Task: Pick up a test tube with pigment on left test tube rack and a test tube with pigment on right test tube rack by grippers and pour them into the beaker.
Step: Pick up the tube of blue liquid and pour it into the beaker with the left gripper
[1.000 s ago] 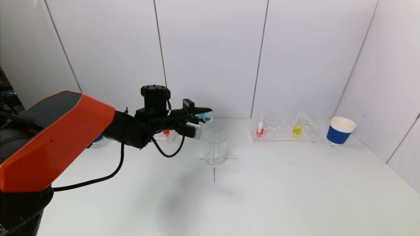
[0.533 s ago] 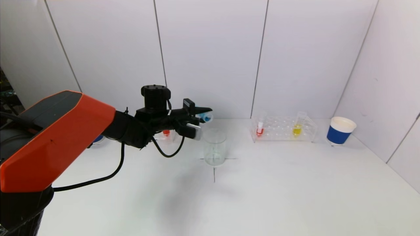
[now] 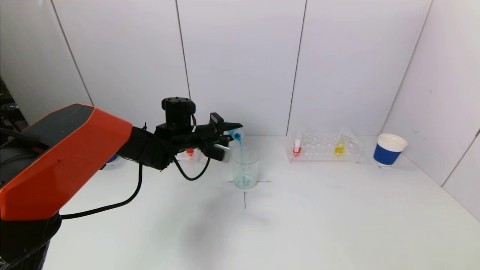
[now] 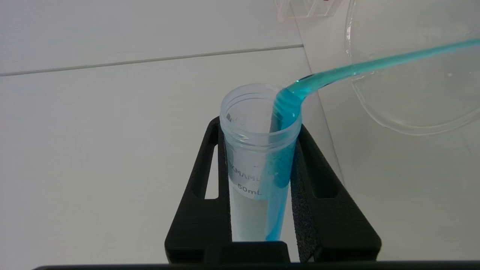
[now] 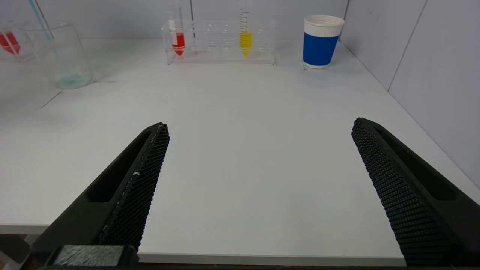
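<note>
Just left of and above the clear glass beaker [image 3: 245, 168], the clear plastic test tube [image 4: 260, 157] of blue pigment is clamped sideways in the left gripper [image 3: 224, 139], mouth over the rim, so pouring is underway. The right gripper [image 5: 258, 187] is parked near, jaws wide apart.

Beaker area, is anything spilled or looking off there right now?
Nothing stands out. The left gripper holds the tube tipped, and its blue stream falls inside the beaker, pooling at the bottom. No blue shows on the table.
</note>
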